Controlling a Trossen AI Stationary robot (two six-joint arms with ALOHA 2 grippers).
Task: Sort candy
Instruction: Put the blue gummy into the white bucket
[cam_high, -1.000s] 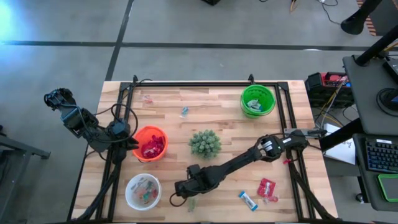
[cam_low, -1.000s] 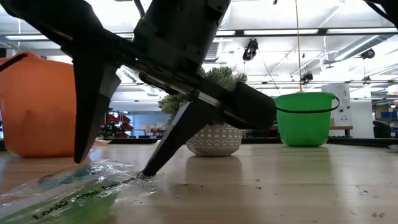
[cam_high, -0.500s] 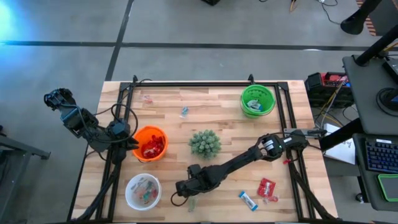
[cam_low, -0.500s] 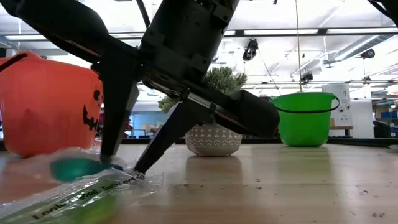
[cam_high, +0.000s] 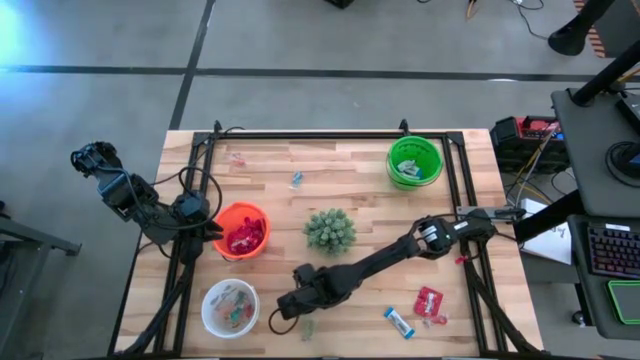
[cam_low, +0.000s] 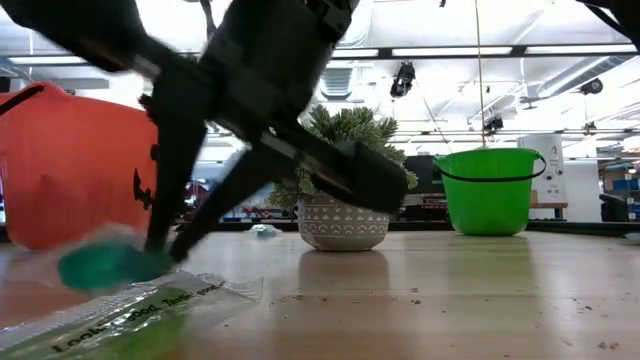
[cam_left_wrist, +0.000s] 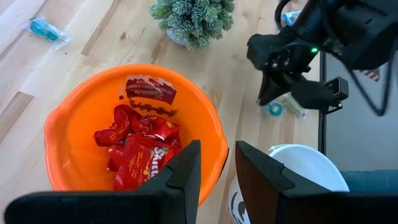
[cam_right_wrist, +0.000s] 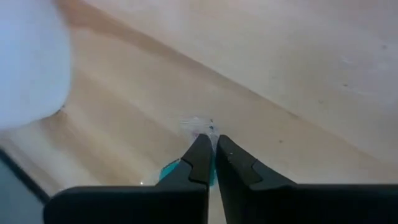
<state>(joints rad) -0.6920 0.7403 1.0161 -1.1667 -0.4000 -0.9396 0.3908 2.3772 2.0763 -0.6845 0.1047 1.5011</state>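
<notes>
My right gripper (cam_high: 281, 309) is near the table's front edge, beside the white bowl (cam_high: 230, 307), shut on a small teal candy (cam_low: 100, 266) in a clear wrapper. A green packet (cam_low: 120, 318) lies flat on the table just under it. My left gripper (cam_left_wrist: 217, 168) hangs open over the orange bowl (cam_high: 241, 230), which holds red packets (cam_left_wrist: 140, 146), and touches nothing. More candy lies loose: a teal piece (cam_high: 296, 180), a red packet (cam_high: 430, 302) and a blue-and-white bar (cam_high: 398, 321). My right gripper pinches the teal candy by its clear wrapper (cam_right_wrist: 200, 128) between its two fingertips (cam_right_wrist: 202, 155). The fingers slant down from the table's right. The teal piece (cam_right_wrist: 168, 170) sits beside the tips, and in the low view it looks just clear of the table.
A spiky green plant in a white pot (cam_high: 329, 230) stands mid-table, behind my right arm. The green bowl (cam_high: 414, 160) is at the far right. A black frame rail (cam_high: 330, 135) runs around the table. Bare wood lies between plant and green bowl.
My right gripper has shut on the teal candy, after its fingers stood open around it, and has rolled a little. The candy has come up off the table toward the white bowl. The green packet has stayed where it was.
</notes>
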